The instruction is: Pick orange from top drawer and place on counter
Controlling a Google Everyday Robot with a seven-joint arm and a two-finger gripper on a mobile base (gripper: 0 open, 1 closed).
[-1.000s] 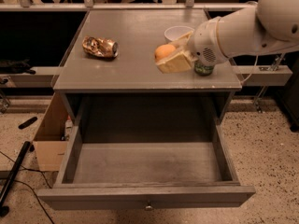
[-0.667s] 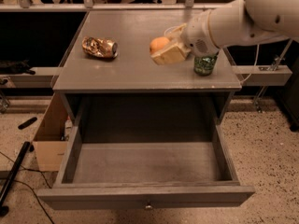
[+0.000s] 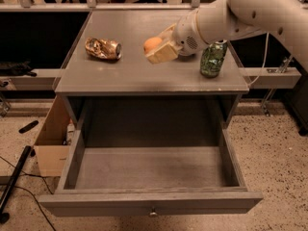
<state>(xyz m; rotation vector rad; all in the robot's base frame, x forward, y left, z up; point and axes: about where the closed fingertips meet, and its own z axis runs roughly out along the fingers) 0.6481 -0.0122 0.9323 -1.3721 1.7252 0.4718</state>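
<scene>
The orange is a small round fruit held between the cream-coloured fingers of my gripper. The gripper is shut on it, just above the middle of the grey counter. The white arm reaches in from the upper right. The top drawer is pulled fully open below the counter and nothing shows inside it. Its small metal knob is on the front panel.
A dented gold-brown can lies on the counter's left part. A green can stands on the counter's right part, under the arm. A cardboard box sits on the floor left of the drawer. A black pole lies at far left.
The gripper has carried the orange leftward across the counter, away from the green can and toward its middle. The white bowl behind it is now hidden by the arm.
</scene>
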